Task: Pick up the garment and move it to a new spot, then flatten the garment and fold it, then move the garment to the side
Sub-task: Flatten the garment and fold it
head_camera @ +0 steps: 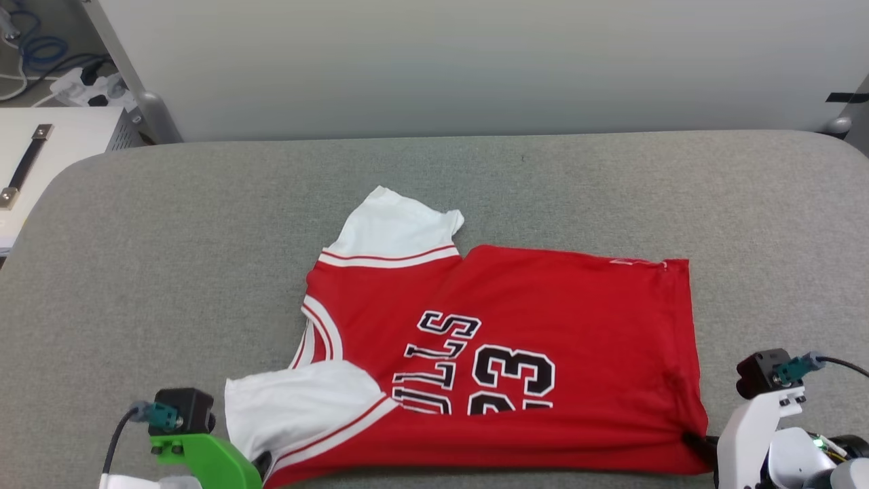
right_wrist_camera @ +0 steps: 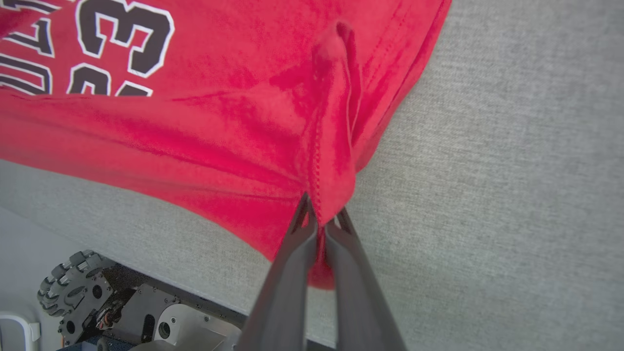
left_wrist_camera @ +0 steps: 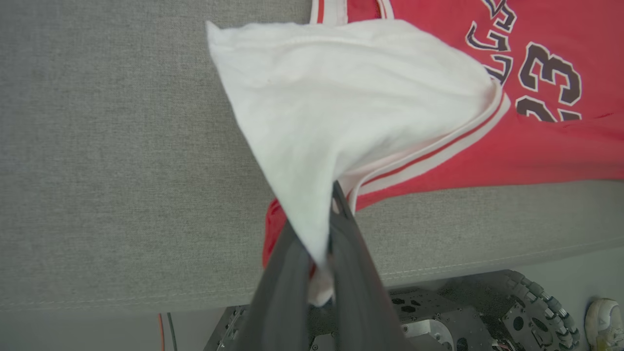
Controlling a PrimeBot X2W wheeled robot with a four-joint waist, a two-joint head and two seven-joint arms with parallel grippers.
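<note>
your left gripper (left_wrist_camera: 319,219) is pinched tight on the white sleeve (left_wrist_camera: 341,97) of the garment (head_camera: 543,312); your right gripper (right_wrist_camera: 324,214) is pinched on its red hem corner. the garment lies print-up along the near edge of the grey pad (head_camera: 170,238).

Green left wrist bracket (head_camera: 204,458), white right wrist bracket (head_camera: 750,428), black camera block (head_camera: 190,407) on each, teal plugs (head_camera: 163,415), black cable (head_camera: 119,429) left, black cable (head_camera: 845,367) right, long dark tapered fingers (left_wrist_camera: 356,282), grey roller wheels (right_wrist_camera: 68,280) on the base.

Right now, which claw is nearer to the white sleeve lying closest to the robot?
Left. The left claw pinches that white sleeve itself; the right claw pinches the garment by its red hem corner, at the opposite end.
</note>
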